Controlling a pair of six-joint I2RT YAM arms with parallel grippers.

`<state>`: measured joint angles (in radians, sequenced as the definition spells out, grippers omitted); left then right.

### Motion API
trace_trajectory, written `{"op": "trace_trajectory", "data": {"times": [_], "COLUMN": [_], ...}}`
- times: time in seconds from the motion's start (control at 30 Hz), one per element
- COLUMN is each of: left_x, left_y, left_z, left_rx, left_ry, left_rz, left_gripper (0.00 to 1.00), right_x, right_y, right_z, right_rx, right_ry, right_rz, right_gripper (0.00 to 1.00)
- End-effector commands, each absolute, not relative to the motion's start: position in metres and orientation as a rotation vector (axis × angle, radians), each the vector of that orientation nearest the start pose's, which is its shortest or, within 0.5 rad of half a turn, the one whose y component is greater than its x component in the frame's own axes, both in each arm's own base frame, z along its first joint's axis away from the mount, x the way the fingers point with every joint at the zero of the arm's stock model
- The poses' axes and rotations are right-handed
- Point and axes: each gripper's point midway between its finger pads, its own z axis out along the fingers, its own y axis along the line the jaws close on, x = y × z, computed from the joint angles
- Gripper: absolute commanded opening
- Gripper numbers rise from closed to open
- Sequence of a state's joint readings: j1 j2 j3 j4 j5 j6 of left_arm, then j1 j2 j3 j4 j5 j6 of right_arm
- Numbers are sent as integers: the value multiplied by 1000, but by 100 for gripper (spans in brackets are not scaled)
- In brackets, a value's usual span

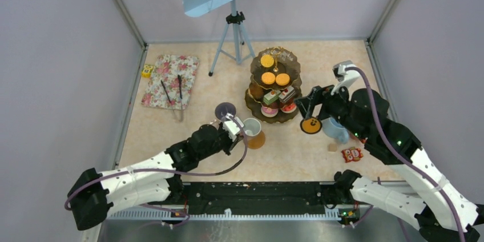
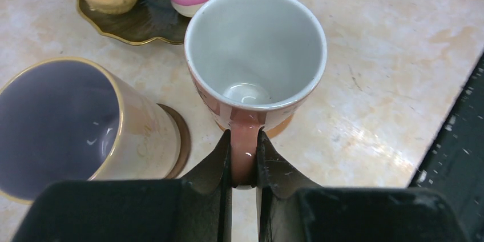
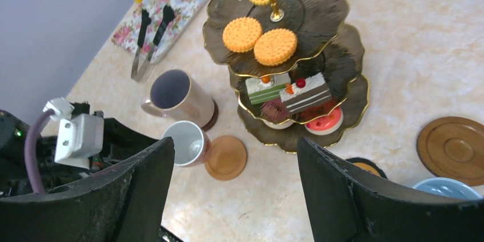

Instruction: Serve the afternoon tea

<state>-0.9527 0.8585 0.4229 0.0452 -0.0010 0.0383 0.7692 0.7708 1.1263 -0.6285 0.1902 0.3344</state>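
Coaster (image 3: 226, 157) lies beneath the small mug (image 2: 255, 42), whose handle the left tool (image 2: 244, 168) clenches. Right tool (image 3: 237, 190) gapes empty.

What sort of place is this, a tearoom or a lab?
Likely a robot test booth: plain walls enclose the table, a tripod stands on it, and robot arms are mounted at its edge.
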Motion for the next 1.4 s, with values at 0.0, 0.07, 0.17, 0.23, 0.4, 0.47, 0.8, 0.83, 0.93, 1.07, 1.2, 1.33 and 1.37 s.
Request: {"op": "trace_trajectory", "data": {"times": [0.0,0.07,0.17,0.23,0.4,0.47,0.8,0.83,0.93,1.07,1.2,1.33,1.37], "left_x": [210,209,205,201,197,197,199,198,199,198,198,198,198], "left_y": [-265,-267,-270,-270,-268,-266,-269,-269,-272,-276,-279,-278,-278], "left_z": [182,176,164,159,141,138,119,117,114,112,109,106,107], "left_rx": [724,725,709,694,681,675,655,652,655,668,684,683,681], "left_ry": [1560,1567,1606,1618,1665,1668,1688,1688,1687,1688,1687,1691,1690], "left_rz": [-603,-615,-656,-690,-706,-701,-694,-695,-696,-691,-673,-657,-658], "left_gripper": [0,0,0,0,0,0,0,0,0,0,0,0,0], "right_x": [214,213,213,213,216,216,217,217,218,219,220,221,221], "right_y": [154,151,148,148,149,150,151,151,152,153,155,157,158], "right_z": [353,353,352,351,348,348,339,337,334,332,328,321,319], "right_rx": [-159,-152,-139,-136,-124,-123,-114,-114,-113,-112,-114,-113,-112], "right_ry": [1789,1786,1785,1784,1784,1782,1803,1807,1817,1819,1828,1845,1848], "right_rz": [547,539,531,529,531,538,528,528,527,527,526,525,528], "right_gripper": [78,78,78,78,78,78,78,78,78,78,78,78,78]}}
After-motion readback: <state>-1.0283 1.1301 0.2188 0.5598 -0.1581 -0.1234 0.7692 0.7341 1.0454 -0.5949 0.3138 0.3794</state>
